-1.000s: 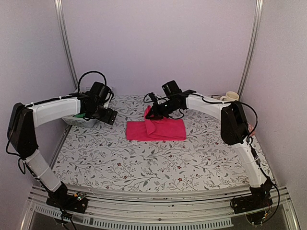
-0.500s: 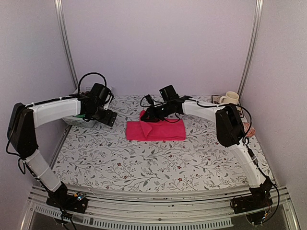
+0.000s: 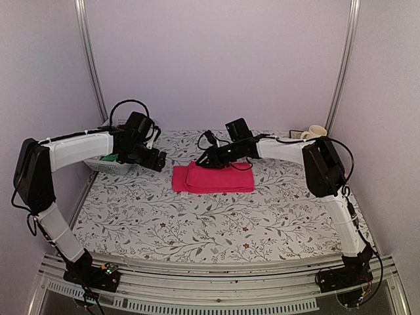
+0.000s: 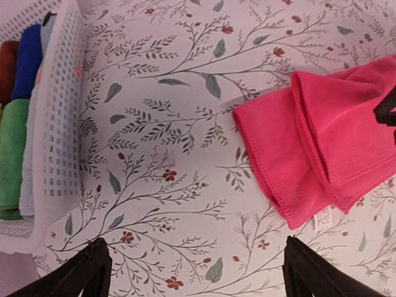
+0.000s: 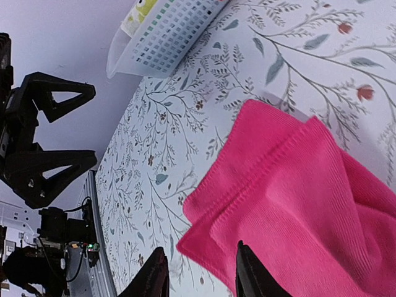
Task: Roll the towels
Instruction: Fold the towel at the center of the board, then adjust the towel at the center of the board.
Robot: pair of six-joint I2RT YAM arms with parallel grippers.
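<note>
A hot pink towel (image 3: 213,178) is seen lying folded on the floral table cover (image 3: 197,223), with its left end left uncovered by the folded-over layer. A small white label (image 4: 323,217) is seen peeking from under the towel's edge in the left wrist view; its print is too small to be read. The right gripper (image 3: 201,161) is held low at the towel's far left corner, its fingers (image 5: 154,275) narrowly parted with nothing pinched, and the corner lies just ahead of them. The left gripper (image 3: 157,161) is held left of the towel and apart from it, its fingers (image 4: 93,272) spread wide over bare cover. Further left of the towel a white lattice basket (image 4: 59,117) is set, packed with a green roll (image 4: 12,154), a blue roll (image 4: 28,62) and a dark red roll (image 4: 7,62); a lime-yellow patterned cloth (image 5: 140,10) is glimpsed in it too. A cream mug (image 3: 315,132) is stood well to the towel's right
</note>
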